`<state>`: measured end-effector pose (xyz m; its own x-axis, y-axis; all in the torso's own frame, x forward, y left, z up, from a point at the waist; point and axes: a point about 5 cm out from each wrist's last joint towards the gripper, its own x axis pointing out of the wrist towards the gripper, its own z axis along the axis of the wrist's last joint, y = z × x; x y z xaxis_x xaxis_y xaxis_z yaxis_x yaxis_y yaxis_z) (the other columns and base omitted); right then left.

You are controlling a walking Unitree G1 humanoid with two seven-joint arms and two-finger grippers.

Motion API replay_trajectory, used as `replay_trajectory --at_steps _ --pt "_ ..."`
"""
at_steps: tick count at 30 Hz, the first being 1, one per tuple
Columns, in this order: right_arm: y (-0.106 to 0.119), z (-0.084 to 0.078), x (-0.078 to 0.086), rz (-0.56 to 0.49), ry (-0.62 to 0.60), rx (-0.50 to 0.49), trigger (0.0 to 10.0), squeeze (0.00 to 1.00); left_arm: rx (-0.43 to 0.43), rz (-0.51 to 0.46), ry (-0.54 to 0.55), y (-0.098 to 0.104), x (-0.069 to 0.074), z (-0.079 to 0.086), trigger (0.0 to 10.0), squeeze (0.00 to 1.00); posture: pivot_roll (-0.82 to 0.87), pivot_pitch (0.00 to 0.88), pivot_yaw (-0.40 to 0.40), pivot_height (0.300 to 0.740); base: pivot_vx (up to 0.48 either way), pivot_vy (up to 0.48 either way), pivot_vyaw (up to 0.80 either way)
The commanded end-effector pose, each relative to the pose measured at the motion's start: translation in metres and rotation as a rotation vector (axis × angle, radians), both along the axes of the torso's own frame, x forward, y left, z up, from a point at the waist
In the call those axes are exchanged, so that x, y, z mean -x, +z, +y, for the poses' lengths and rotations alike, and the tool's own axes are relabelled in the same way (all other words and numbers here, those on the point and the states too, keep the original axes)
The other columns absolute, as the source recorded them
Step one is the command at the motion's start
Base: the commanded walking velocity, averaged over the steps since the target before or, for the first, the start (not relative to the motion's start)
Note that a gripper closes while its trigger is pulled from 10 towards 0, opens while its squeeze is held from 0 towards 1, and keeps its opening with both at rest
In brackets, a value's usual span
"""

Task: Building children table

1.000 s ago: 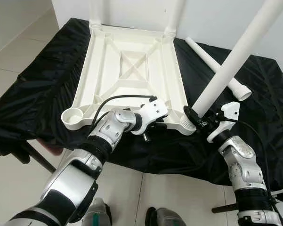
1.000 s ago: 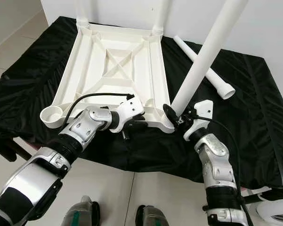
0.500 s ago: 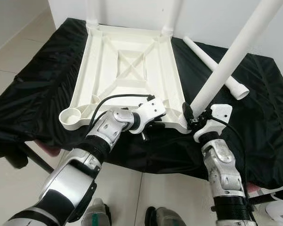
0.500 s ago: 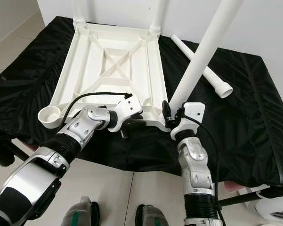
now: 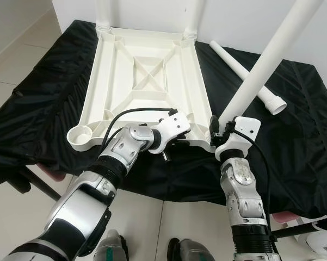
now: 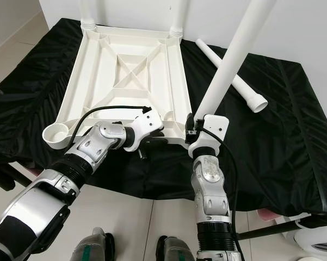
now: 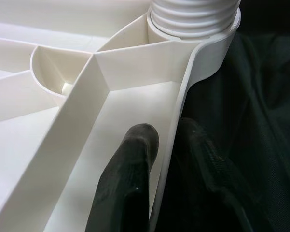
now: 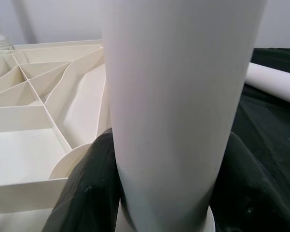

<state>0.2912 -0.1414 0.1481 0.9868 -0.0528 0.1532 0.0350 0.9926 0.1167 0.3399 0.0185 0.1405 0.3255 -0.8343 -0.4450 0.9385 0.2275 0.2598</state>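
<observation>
Gripping the upturned table (image 5: pixel 147 70) by its near rim, the left gripper (image 5: pixel 171 142) has its jaws pinching that wall. Beside it, the right gripper (image 5: pixel 220 132), forearm upright, clasps a tilted white leg (image 5: pixel 264 65) at the table's near corner socket.

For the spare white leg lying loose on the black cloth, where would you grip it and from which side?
Grip the spare leg around its plain round shaft near the middle, coming down from above with the fingers straddling it across its length. It lies flat and diagonal on the black cloth, apart from the tabletop, so above looks unobstructed. The flared end is probably too wide to grip well.
</observation>
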Motion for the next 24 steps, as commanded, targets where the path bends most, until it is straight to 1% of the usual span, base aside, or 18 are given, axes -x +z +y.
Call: replay_trajectory --at_steps 1,2,3,4,5,12,13,14,16,17,18,19,20,21,24 --pt "0.000 0.010 0.000 0.005 0.068 -0.032 10.0 0.38 0.028 -0.039 -0.071 0.013 0.004 -0.018 10.0 0.00 -0.03 0.047 -0.053 0.740 0.000 0.000 0.00" --pt "0.000 0.010 0.000 0.005 0.068 -0.032 10.0 0.38 0.028 -0.039 -0.071 0.013 0.004 -0.018 10.0 0.00 -0.03 0.047 -0.053 0.740 0.000 0.000 0.00" --pt "0.002 0.007 0.000 -0.007 0.047 -0.012 10.0 1.00 0.029 -0.039 -0.071 0.013 0.004 -0.018 10.0 0.00 -0.03 0.048 -0.054 0.740 0.000 0.000 0.00" --pt "0.004 0.007 0.000 -0.008 0.054 -0.003 10.0 1.00 0.029 -0.038 -0.071 0.013 0.004 -0.018 10.0 0.00 -0.03 0.048 -0.055 0.740 0.000 0.000 0.00" --pt "0.005 0.007 0.000 -0.019 0.069 0.003 10.0 0.00 0.029 -0.038 -0.072 0.013 0.005 -0.018 10.0 0.00 -0.03 0.048 -0.055 0.740 0.000 0.000 0.00" --pt "0.008 0.004 0.001 -0.034 0.070 0.021 10.0 0.00 0.029 -0.035 -0.070 0.012 0.005 -0.018 10.0 0.00 -0.03 0.047 -0.055 0.740 0.000 0.000 0.00" --pt "0.008 0.004 0.000 -0.035 0.068 0.024 10.0 0.00 0.028 -0.035 -0.068 0.012 0.004 -0.018 10.0 0.07 -0.03 0.046 -0.054 0.740 0.000 0.000 0.00" --pt "0.009 0.001 0.000 -0.036 0.061 0.029 10.0 0.00 0.030 -0.031 -0.069 0.013 0.004 -0.017 10.0 0.66 -0.03 0.046 -0.053 0.740 0.000 0.000 0.00" --pt "0.009 0.001 0.000 -0.036 0.061 0.029 10.0 0.00 0.030 -0.031 -0.069 0.013 0.004 -0.017 10.0 0.66 -0.03 0.046 -0.053 0.740 0.000 0.000 0.00" --pt "0.009 -0.003 -0.002 -0.038 0.051 0.033 10.0 0.00 0.033 -0.027 -0.078 0.013 0.005 -0.017 10.0 1.00 -0.02 0.046 -0.052 0.740 0.000 0.000 0.00" --pt "0.009 -0.003 -0.002 -0.038 0.051 0.033 10.0 0.00 0.033 -0.027 -0.078 0.013 0.005 -0.017 10.0 1.00 -0.02 0.046 -0.052 0.740 0.000 0.000 0.00" --pt "0.010 -0.004 -0.002 -0.039 0.049 0.033 10.0 0.00 0.032 -0.027 -0.079 0.013 0.005 -0.017 10.0 0.71 -0.02 0.046 -0.052 0.740 0.000 0.000 0.00" --pt "0.010 -0.004 -0.002 -0.039 0.049 0.033 10.0 0.00 0.032 -0.027 -0.079 0.013 0.005 -0.017 10.0 0.71 -0.02 0.046 -0.052 0.740 0.000 0.000 0.00" --pt "0.010 -0.005 -0.002 -0.040 0.049 0.035 10.0 0.00 0.032 -0.028 -0.079 0.013 0.006 -0.017 10.0 0.00 -0.02 0.048 -0.051 0.740 0.000 0.000 0.00" --pt "0.009 -0.007 -0.002 -0.036 0.047 0.039 10.0 0.00 0.035 -0.032 -0.080 0.014 0.006 -0.017 10.0 0.00 -0.02 0.052 -0.052 0.740 0.000 0.000 0.00"
